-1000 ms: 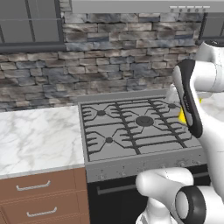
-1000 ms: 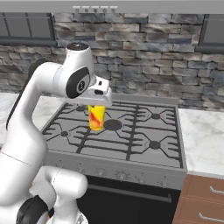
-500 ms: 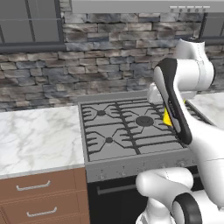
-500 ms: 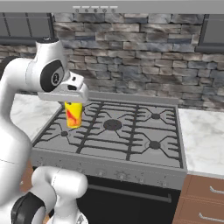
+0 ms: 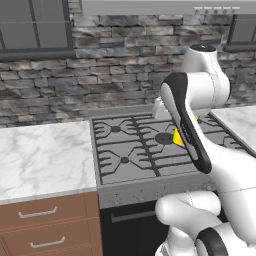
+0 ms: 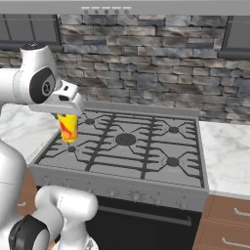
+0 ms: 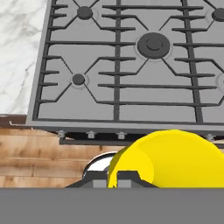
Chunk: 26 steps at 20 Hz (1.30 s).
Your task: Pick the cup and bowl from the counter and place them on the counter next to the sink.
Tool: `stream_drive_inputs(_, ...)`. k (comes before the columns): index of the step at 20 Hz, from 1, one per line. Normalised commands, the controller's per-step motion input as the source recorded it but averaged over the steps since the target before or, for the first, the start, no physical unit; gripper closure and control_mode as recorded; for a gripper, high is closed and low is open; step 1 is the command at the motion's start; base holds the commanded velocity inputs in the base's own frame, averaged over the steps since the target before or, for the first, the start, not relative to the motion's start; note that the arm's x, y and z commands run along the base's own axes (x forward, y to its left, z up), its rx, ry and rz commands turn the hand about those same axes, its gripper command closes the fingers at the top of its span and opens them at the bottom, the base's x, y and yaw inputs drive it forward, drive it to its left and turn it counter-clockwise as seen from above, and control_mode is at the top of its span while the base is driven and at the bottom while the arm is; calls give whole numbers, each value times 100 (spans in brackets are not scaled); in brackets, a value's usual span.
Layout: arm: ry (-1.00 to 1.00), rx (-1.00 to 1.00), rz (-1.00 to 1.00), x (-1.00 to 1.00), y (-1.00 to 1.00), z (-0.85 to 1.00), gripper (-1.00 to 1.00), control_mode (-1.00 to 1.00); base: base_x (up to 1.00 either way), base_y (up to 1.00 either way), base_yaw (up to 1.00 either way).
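Observation:
The yellow cup [image 6: 68,128] with its orange-red mark hangs upright in front of the gas stove [image 6: 146,156], with my gripper [image 6: 68,116] shut on its rim. From the left base view the cup [image 5: 178,138] peeks out as a yellow sliver behind my forearm. The hand view looks down on the cup [image 7: 175,159] just past my gripper [image 7: 122,177], with the stove grates beyond. White marble counter [image 5: 45,155] lies left of the stove, and more counter [image 6: 227,156] lies to its right. The bowl and the sink are out of view.
A stone backsplash [image 6: 146,73] runs behind the stove, with a range hood [image 5: 150,6] above it. Brown drawers with metal handles [image 5: 40,220] sit under the left counter. The oven front [image 6: 141,215] is below the stove.
The arm has swung left in front of the stove with the cup in its grip. The grip stayed shut.

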Motion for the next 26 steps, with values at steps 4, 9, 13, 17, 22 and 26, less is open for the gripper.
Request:
stream_drive_inputs(4, 0, 0, 0, 0, 0, 0, 100, -100, 0, 0, 0)
stream_drive_inputs(9, 0, 0, 0, 0, 0, 0, 100, -100, 0, 0, 0)
stream_drive_inputs(13, 0, 0, 0, 0, 0, 0, 100, 100, 0, 0, 0)
stream_drive_inputs(17, 0, 0, 0, 0, 0, 0, 100, 100, -44, 10, 0)
stream_drive_inputs(22, 0, 0, 0, 0, 0, 0, 100, 100, -100, 23, -2)
stream_drive_inputs(26, 0, 0, 0, 0, 0, 0, 100, 100, -42, 1, 1)
